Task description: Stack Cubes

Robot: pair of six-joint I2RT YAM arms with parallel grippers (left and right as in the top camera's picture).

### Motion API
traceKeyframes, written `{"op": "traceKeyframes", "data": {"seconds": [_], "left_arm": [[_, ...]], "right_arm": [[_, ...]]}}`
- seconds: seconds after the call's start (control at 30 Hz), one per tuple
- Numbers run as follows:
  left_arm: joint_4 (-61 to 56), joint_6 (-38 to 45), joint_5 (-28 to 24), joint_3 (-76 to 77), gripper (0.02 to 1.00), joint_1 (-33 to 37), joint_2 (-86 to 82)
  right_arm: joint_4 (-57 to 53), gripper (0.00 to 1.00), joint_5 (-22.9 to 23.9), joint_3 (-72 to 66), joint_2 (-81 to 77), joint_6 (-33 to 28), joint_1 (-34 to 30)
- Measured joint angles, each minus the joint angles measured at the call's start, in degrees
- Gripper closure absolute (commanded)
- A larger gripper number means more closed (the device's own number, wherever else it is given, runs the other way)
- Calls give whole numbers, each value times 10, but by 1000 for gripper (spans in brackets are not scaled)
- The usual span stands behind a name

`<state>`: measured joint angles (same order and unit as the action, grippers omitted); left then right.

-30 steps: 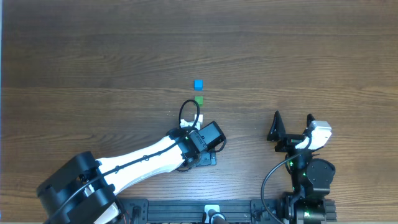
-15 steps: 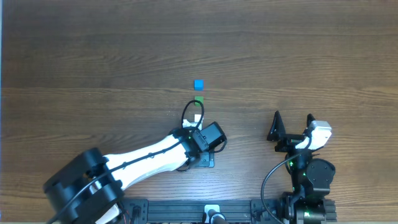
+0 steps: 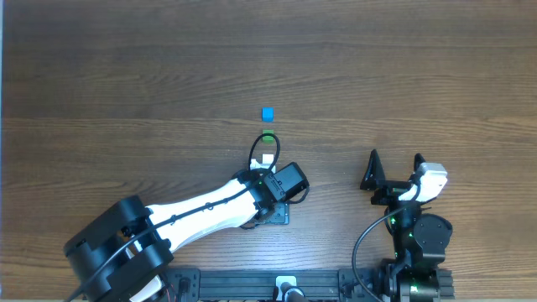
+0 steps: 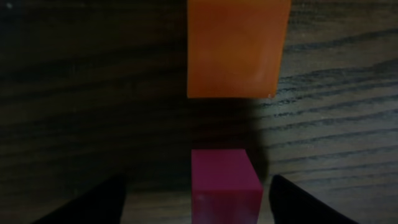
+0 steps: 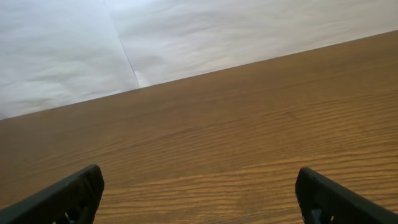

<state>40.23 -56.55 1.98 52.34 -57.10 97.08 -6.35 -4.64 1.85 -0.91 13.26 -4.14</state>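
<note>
**Overhead view.** We take the green cube (image 3: 268, 134) as our landmark. The blue cube (image 3: 268, 114) lies just beyond it, on the side away from the arm bases, with a narrow strip of bare table (image 3: 126, 75) between them; neither cube sits on the other. The left arm (image 3: 210, 205) slants in from the near side of the green cube. Its wrist and cable loop (image 3: 264, 149) cover the cube's near edge, so from here we cannot judge that arm's fingers. The right gripper (image 3: 394, 157) stands well to the right of the green cube. Its two dark fingers are spread apart with nothing between them.

**Left wrist view.** Here we see what the overhead view hides. The left gripper (image 4: 198, 186) is released, and one dark finger shows on each side of a pink cube. A gap of table remains on both sides, so the cube is straddled, not gripped. An orange cube sits straight beyond the pink one, apart from it and resting flat on the wood.

**Right wrist view.** We see wood grain running out to a white backdrop (image 5: 186, 37). The spread fingertips (image 5: 68, 193) confirm that this gripper holds nothing.
</note>
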Motion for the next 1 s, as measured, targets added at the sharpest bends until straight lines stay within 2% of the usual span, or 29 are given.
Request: {"op": "traceKeyframes", "data": {"seconds": [0.33,0.83,0.93,1.0], "left_arm": [[0,0,0,0,371,0,0],[-2,0,0,16,386,0,14],[-2,0,0,16,467,0,16],[-2,2,0,16,485,0,18]], "right_arm": [[0,9,0,0,0,0,0],[0,7,0,0,0,0,0],[0,9,0,0,0,0,0],[0,9,0,0,0,1,0]]}}
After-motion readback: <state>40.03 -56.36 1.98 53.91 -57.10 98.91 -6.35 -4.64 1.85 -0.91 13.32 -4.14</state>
